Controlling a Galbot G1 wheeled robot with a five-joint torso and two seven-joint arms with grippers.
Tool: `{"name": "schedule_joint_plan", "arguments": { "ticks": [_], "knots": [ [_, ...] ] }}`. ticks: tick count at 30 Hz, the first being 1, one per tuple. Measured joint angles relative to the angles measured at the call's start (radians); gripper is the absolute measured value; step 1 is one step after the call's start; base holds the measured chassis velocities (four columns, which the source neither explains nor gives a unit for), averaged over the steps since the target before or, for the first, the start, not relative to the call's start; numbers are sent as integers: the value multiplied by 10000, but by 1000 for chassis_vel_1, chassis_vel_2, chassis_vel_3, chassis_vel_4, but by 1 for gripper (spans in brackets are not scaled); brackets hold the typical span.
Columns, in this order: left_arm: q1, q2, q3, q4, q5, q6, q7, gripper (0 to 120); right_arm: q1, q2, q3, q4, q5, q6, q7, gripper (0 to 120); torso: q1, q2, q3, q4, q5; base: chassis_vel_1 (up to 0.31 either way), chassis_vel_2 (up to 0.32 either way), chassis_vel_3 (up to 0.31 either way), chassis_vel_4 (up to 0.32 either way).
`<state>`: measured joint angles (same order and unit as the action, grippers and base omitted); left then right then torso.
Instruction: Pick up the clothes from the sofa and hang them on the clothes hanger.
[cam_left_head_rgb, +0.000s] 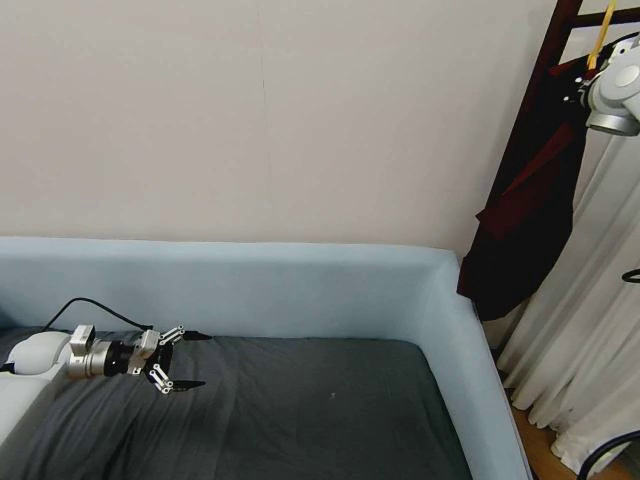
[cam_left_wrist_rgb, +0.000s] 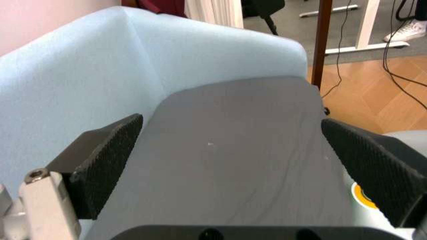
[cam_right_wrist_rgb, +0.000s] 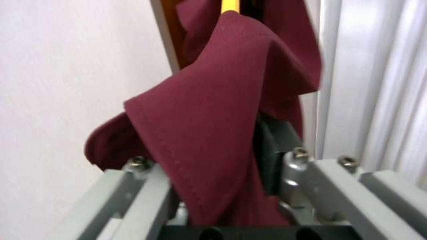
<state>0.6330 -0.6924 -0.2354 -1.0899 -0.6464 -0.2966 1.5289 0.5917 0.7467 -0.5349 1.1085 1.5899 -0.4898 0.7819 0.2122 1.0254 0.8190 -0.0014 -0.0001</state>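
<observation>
- Maroon garment (cam_left_head_rgb: 525, 200) off the sofa (cam_left_head_rgb: 300, 280); hangs on a dark wooden clothes stand (cam_left_head_rgb: 560, 30) at the sofa's right end, draped down beside the armrest, white curtain (cam_left_head_rgb: 590, 330) just behind.
- Yellow hanger piece (cam_left_head_rgb: 603, 35) shows at the top of the cloth, touching it.
- Right end effector (cam_left_head_rgb: 590, 85) raised at the top of the stand, at the garment's upper edge. Right wrist view: right end effector (cam_right_wrist_rgb: 220, 175) is opening, letting go of the maroon cloth (cam_right_wrist_rgb: 227, 100) between its fingers.
- Left end effector (cam_left_head_rgb: 190, 360) low on the left, over the dark grey seat cushion (cam_left_head_rgb: 330, 410), pointing along the sofa.
- Left wrist view: black ribbed pads (cam_left_wrist_rgb: 110, 160) spread wide, only cushion between them.
</observation>
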Motion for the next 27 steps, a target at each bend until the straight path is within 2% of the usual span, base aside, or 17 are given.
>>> {"name": "schedule_joint_plan", "arguments": {
  "ticks": [4,5,6,8,10,12,13,14,17,19,22,23,27],
  "knots": [
    [-70,7,37,16,-2,0,1,100,-273,-360,119,905,35,-305,208,48,0,0,0,0,0,0,0,0,0],
    [-70,7,37,16,-2,0,1,100,-273,-360,119,905,35,-305,208,48,0,0,0,0,0,0,0,0,0],
    [-80,6,47,11,-2,6,1,100,-350,-465,163,1147,83,-388,243,52,0,0,0,0,0,0,0,0,0],
    [-83,-9,50,-32,-3,29,1,100,-697,-826,366,1999,347,-673,498,63,-1,0,-1,-2,-1,0,0,0,0],
    [-58,-9,31,-46,-3,34,1,100,-804,-898,429,2190,408,-738,560,64,-1,0,-1,-4,0,0,0,0,0],
    [19,-13,-39,-97,0,56,2,100,-1544,-1388,893,3286,624,-874,667,76,0,0,1,6,1,0,0,0,0],
    [20,-26,-40,-102,7,70,2,100,-1867,-1624,1130,3724,705,-891,670,81,0,0,1,6,2,0,0,0,0],
    [20,-26,-40,-102,7,70,2,100,-1867,-1624,1130,3724,705,-891,670,81,0,0,1,6,2,0,0,0,0],
    [-27,-90,-5,-128,50,142,2,100,-2986,-2403,2062,5185,949,-904,669,94,0,0,0,-2,1,0,0,0,0],
    [-44,-106,13,-136,62,171,1,100,-3328,-2608,2369,5586,969,-900,636,97,-1,0,-1,-4,1,0,0,0,0],
    [-164,-201,84,-168,77,317,-2,100,-5041,-3573,3766,7113,904,-708,-6,100,-1,0,-1,0,4,0,0,0,0],
    [-164,-201,84,-168,77,317,-2,100,-5041,-3573,3766,7113,904,-708,-6,100,-1,0,-1,0,4,0,0,0,0],
    [-184,-253,120,-254,103,393,-4,100,-6335,-4484,4445,8437,523,-76,-739,100,-2,1,-2,-7,1,0,0,0,0]
  ]
}}
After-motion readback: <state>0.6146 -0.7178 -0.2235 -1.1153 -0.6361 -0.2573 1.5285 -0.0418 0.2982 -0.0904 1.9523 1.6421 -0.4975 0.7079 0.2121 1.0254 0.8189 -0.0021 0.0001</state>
